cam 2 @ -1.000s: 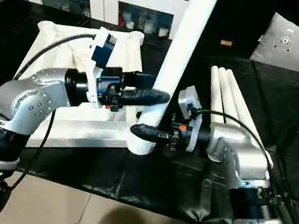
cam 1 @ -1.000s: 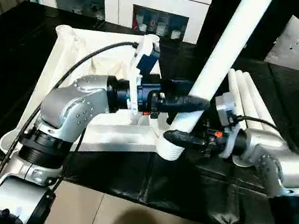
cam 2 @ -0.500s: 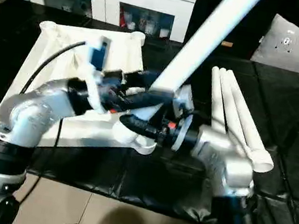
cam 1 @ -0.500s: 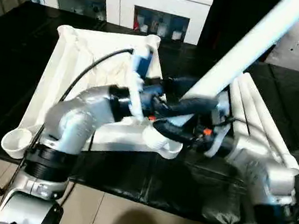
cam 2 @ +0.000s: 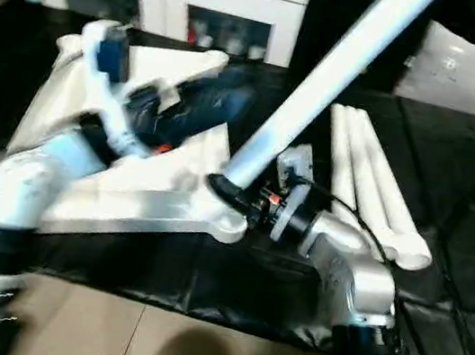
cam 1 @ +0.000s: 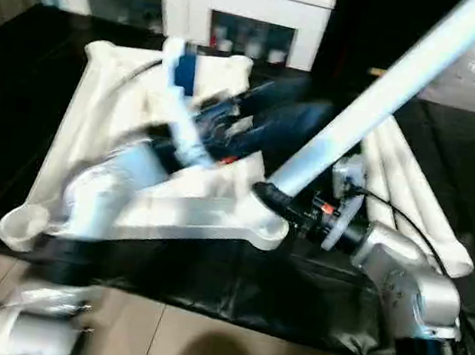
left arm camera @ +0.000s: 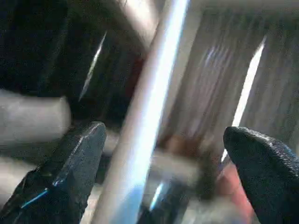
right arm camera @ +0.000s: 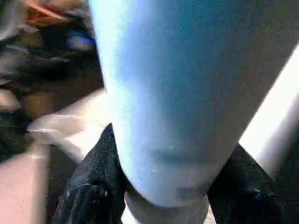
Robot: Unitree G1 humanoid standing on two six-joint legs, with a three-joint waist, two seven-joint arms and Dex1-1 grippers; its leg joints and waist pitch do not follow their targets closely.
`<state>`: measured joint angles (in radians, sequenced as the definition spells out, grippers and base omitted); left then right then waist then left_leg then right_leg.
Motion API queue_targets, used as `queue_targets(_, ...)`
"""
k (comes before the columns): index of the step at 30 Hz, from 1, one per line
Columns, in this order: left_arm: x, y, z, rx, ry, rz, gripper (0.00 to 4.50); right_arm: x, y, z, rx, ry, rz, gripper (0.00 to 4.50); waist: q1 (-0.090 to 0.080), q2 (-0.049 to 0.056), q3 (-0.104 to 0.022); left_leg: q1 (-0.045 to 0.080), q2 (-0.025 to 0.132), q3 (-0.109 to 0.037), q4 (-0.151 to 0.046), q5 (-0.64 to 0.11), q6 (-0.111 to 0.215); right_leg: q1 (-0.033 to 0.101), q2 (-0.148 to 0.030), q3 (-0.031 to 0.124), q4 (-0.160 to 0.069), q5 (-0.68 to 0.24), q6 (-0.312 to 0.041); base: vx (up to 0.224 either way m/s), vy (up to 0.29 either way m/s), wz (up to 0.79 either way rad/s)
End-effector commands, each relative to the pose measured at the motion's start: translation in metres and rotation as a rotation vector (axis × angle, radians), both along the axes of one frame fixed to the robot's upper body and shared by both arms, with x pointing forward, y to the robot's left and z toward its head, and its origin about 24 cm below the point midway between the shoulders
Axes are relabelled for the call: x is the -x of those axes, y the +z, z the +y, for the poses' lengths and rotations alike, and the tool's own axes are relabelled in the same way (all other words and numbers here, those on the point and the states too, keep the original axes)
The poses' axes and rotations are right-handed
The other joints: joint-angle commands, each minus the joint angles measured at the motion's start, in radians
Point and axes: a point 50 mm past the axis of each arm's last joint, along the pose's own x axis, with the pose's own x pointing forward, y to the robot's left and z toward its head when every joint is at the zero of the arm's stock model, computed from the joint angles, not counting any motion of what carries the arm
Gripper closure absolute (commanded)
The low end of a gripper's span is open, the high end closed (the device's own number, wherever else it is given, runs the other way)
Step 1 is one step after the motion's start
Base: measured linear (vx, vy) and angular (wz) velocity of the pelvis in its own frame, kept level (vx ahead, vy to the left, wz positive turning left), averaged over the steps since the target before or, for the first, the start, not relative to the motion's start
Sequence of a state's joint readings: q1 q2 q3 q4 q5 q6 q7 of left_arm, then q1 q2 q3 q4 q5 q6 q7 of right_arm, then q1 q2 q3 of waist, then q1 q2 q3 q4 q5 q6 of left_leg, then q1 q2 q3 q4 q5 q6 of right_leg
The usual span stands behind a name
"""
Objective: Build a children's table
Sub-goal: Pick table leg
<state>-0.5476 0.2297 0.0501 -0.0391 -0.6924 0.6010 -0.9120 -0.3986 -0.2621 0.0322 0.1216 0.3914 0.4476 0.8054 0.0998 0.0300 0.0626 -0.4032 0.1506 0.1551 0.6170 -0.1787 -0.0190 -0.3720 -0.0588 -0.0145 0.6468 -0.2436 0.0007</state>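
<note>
The black-covered work surface (cam 1: 14,95) carries everything. On it lies the tabletop (cam 1: 101,118), white, underside up, its round corner sockets showing at the near edge; the near-right corner socket (cam 1: 267,230) is the one in play. Rising from that corner, a long white leg (cam 1: 390,85) leans steeply up and away toward the robot's right, far from upright. Three spare legs (cam 2: 365,176) lie side by side on the cloth just beyond the right forearm.

The right gripper (cam 1: 272,200) is clamped around the leg's lower end, a black finger on either side of the tube in the right wrist view, just above the socket. The left gripper (left arm camera: 163,168) is spread wide with nothing between its fingertips (left arm camera: 79,154); it hovers over the tabletop's middle, beside the leg but not touching it (this arm is badly smeared in the head views).

My reading is that the leg's end is being worked into the corner socket. The risk lies in the tilt: pushed in at this angle, the end could jam against the socket rim or skid off it, and with one grip low on such a long tube, the top could swing and lever the light tabletop across the cloth.
</note>
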Motion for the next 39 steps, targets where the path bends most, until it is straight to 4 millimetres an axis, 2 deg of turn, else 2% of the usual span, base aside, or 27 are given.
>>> queue_targets(1,0.0,-0.012,0.0,-0.161,0.033,-0.023,0.0,-0.009,0.006,-0.004,0.066,-0.112,-0.054,2.6,-0.007,0.008,-0.072,0.033,0.066,-0.02,-0.082,-0.143,-0.016,0.031,-0.072,0.031,-0.075,-0.004,-0.211,0.0,0.0,0.0)
queue_targets(2,0.0,-0.016,0.002,-0.201,0.047,-0.025,0.0,-0.011,0.006,-0.006,0.076,-0.136,-0.051,2.6,-0.01,0.011,-0.072,0.035,0.066,-0.022,-0.084,-0.167,-0.031,0.03,-0.073,0.031,-0.075,-0.026,-0.208,0.0,0.0,0.0)
queue_targets(4,0.001,-0.032,0.01,-0.391,0.089,-0.068,0.0,-0.014,0.004,-0.008,0.138,-0.199,-0.064,2.6,-0.011,0.011,-0.07,0.034,0.067,-0.024,-0.088,-0.182,-0.04,0.03,-0.073,0.032,-0.08,-0.039,-0.199,0.0,0.0,0.0)
queue_targets(7,0.004,-0.047,0.017,-0.566,0.095,-0.121,0.0,-0.015,0.004,-0.009,0.175,-0.247,-0.086,2.6,-0.016,0.011,-0.072,0.036,0.065,-0.02,-0.088,-0.181,-0.052,0.03,-0.073,0.033,-0.074,-0.007,-0.192,0.0,0.0,0.0)
queue_targets(9,0.005,-0.055,0.02,-0.619,0.088,-0.117,0.0,-0.016,0.005,-0.009,0.179,-0.266,-0.107,2.6,-0.012,0.008,-0.074,0.034,0.064,-0.019,-0.085,-0.153,-0.044,0.03,-0.074,0.033,-0.071,0.034,-0.196,0.0,0.0,0.0)
queue_targets(11,0.007,-0.069,0.02,-0.673,0.077,-0.092,0.32,-0.016,0.007,-0.007,0.127,-0.247,-0.113,2.6,-0.014,0.005,-0.075,0.032,0.063,-0.017,-0.084,-0.143,-0.035,0.032,-0.074,0.034,-0.069,0.053,-0.201,0.0,0.0,0.0)
queue_targets(13,0.003,-0.08,0.022,-0.729,0.1,-0.096,0.32,-0.015,0.007,-0.007,0.079,-0.245,-0.086,2.6,-0.013,0.008,-0.075,0.032,0.063,-0.017,-0.083,-0.14,-0.025,0.031,-0.074,0.034,-0.069,0.062,-0.205,0.0,0.0,0.0)
queue_targets(16,0.001,-0.086,0.023,-0.758,0.101,-0.101,0.47,-0.012,0.006,-0.005,0.067,-0.22,-0.079,2.6,-0.014,0.007,-0.076,0.032,0.064,-0.018,-0.084,-0.144,-0.018,0.032,-0.074,0.033,-0.07,0.063,-0.208,0.0,0.0,0.0)
queue_targets(17,0.0,-0.093,0.024,-0.775,0.089,-0.097,0.75,-0.008,0.004,-0.003,0.068,-0.189,-0.059,2.6,-0.013,0.007,-0.075,0.033,0.065,-0.019,-0.085,-0.144,-0.02,0.031,-0.074,0.032,-0.07,0.068,-0.217,0.0,0.0,0.0)
queue_targets(18,0.0,-0.096,0.024,-0.784,0.083,-0.091,0.78,-0.007,0.003,-0.003,0.071,-0.179,-0.055,2.6,-0.013,0.007,-0.075,0.032,0.065,-0.018,-0.085,-0.15,-0.02,0.031,-0.074,0.032,-0.07,0.065,-0.219,0.0,0.0,0.0)
queue_targets(19,0.0,-0.099,0.025,-0.795,0.074,-0.084,0.78,-0.005,0.002,-0.002,0.074,-0.164,-0.049,2.6,-0.011,0.013,-0.076,0.034,0.066,-0.018,-0.084,-0.153,-0.022,0.03,-0.076,0.032,-0.069,0.067,-0.221,0.0,0.0,0.0)
queue_targets(21,0.0,-0.101,0.026,-0.796,0.073,-0.069,0.91,-0.003,0.002,-0.001,0.079,-0.153,-0.054,2.6,-0.011,0.011,-0.077,0.033,0.065,-0.019,-0.085,-0.15,-0.022,0.032,-0.076,0.031,-0.067,0.079,-0.224,0.0,0.0,0.0)
queue_targets(22,-0.001,-0.103,0.027,-0.795,0.079,-0.058,1.19,-0.002,0.001,-0.001,0.083,-0.146,-0.053,2.6,-0.012,0.011,-0.076,0.033,0.065,-0.019,-0.085,-0.156,-0.023,0.031,-0.076,0.031,-0.067,0.078,-0.228,0.0,0.0,0.0)
queue_targets(24,-0.005,-0.111,0.031,-0.814,0.097,-0.041,1.22,0.0,-0.002,0.0,0.103,-0.123,-0.051,2.6,-0.012,0.011,-0.075,0.033,0.065,-0.019,-0.085,-0.169,-0.025,0.031,-0.077,0.032,-0.071,0.061,-0.232,0.0,0.0,0.0)
queue_targets(31,-0.004,-0.118,0.032,-0.855,0.036,-0.032,1.9,0.005,-0.002,0.005,0.105,-0.066,-0.035,2.6,-0.011,0.015,-0.075,0.035,0.067,-0.021,-0.086,-0.175,-0.022,0.029,-0.078,0.032,-0.069,0.077,-0.238,0.0,0.0,0.0)
queue_targets(33,-0.007,-0.119,0.035,-0.865,0.029,-0.016,2.07,0.005,0.0,0.004,0.109,-0.068,-0.055,2.6,-0.01,0.022,-0.075,0.034,0.067,-0.021,-0.086,-0.186,-0.029,0.029,-0.08,0.033,-0.069,0.069,-0.245,0.0,0.0,0.0)
queue_targets(34,-0.008,-0.119,0.036,-0.869,0.029,-0.015,2.12,0.004,0.0,0.004,0.111,-0.071,-0.064,2.6,-0.011,0.019,-0.075,0.035,0.067,-0.021,-0.087,-0.192,-0.033,0.03,-0.079,0.032,-0.069,0.068,-0.247,0.0,0.0,0.0)
queue_targets(37,-0.009,-0.119,0.036,-0.871,0.019,-0.017,2.34,0.004,0.003,0.003,0.106,-0.072,-0.099,2.6,-0.01,0.025,-0.077,0.034,0.067,-0.022,-0.085,-0.187,-0.034,0.031,-0.081,0.033,-0.068,0.088,-0.249,0.0,0.0,0.0)
queue_targets(38,-0.009,-0.12,0.036,-0.871,0.014,-0.017,2.45,0.004,0.004,0.003,0.108,-0.076,-0.107,2.6,-0.011,0.022,-0.077,0.034,0.066,-0.021,-0.085,-0.187,-0.032,0.032,-0.081,0.033,-0.069,0.088,-0.249,0.0,0.0,0.0)
queue_targets(39,-0.01,-0.12,0.035,-0.872,0.006,-0.02,2.5,0.003,0.005,0.003,0.1,-0.103,-0.135,2.6,-0.01,0.024,-0.077,0.034,0.067,-0.022,-0.084,-0.183,-0.031,0.033,-0.081,0.033,-0.067,0.093,-0.25,0.0,0.0,0.0)
